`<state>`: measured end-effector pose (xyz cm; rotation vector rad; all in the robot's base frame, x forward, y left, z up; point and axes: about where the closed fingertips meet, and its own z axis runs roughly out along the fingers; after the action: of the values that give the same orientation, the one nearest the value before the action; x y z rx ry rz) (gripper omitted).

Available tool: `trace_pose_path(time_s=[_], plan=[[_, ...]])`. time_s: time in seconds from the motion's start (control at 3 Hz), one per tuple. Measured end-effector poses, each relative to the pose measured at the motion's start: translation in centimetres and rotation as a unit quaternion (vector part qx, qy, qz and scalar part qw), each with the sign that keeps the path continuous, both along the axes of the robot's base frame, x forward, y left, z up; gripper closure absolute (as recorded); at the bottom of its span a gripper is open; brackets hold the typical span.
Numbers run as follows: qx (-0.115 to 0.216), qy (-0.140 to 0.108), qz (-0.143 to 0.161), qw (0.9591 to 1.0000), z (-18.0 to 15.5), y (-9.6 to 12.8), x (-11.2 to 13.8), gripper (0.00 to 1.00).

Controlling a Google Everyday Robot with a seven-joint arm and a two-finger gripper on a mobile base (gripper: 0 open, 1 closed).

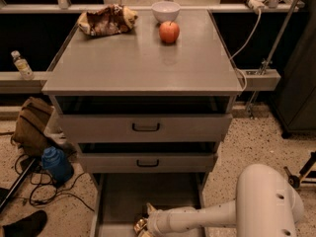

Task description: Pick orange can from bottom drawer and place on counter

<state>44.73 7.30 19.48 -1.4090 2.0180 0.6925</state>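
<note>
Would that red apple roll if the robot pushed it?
Probably: the apple is round and the counter looks smooth and glossy, so a push could roll it. Sitting plump and whole, it is likely firm, not floppy. The claw is down in the bottom drawer.
</note>
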Motion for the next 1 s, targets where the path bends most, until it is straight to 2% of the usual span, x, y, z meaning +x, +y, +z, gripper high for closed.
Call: trace_pose_path(time_s=[0.33,1.0], plan=[[-0.014,-0.018,-0.024,0.9995,0.9,-3.0,3.0,0.00],[-0.011,-0.002,-0.013,0.9999,-2.1,-2.2,3.4,0.00]])
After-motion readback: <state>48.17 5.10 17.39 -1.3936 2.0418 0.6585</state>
